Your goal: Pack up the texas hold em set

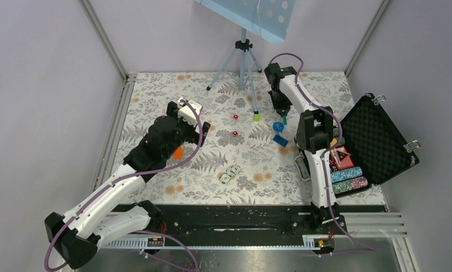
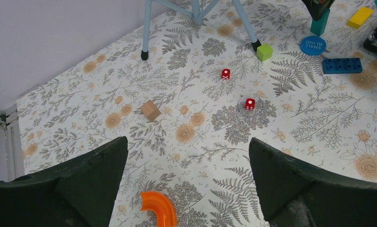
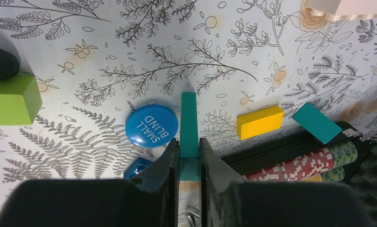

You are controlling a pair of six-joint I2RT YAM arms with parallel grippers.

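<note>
Two sets: right fingers (image 3: 163, 170) pinch teal brick (image 3: 188, 125); left fingers (image 2: 97, 175) spread wide above floral table (image 2: 59, 94).

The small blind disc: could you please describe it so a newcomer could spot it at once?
From the open black briefcase on the right of the table, look left past the right arm. The disc lies flat between a green cube and a dark blue brick. Unlike them, it is round, bright blue, lettered SMALL BLIND in white.

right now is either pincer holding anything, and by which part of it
The right pincer is shut on a teal brick, pinching its near end between both fingers; the rest juts out ahead. The left pincer is open and holds nothing.
</note>
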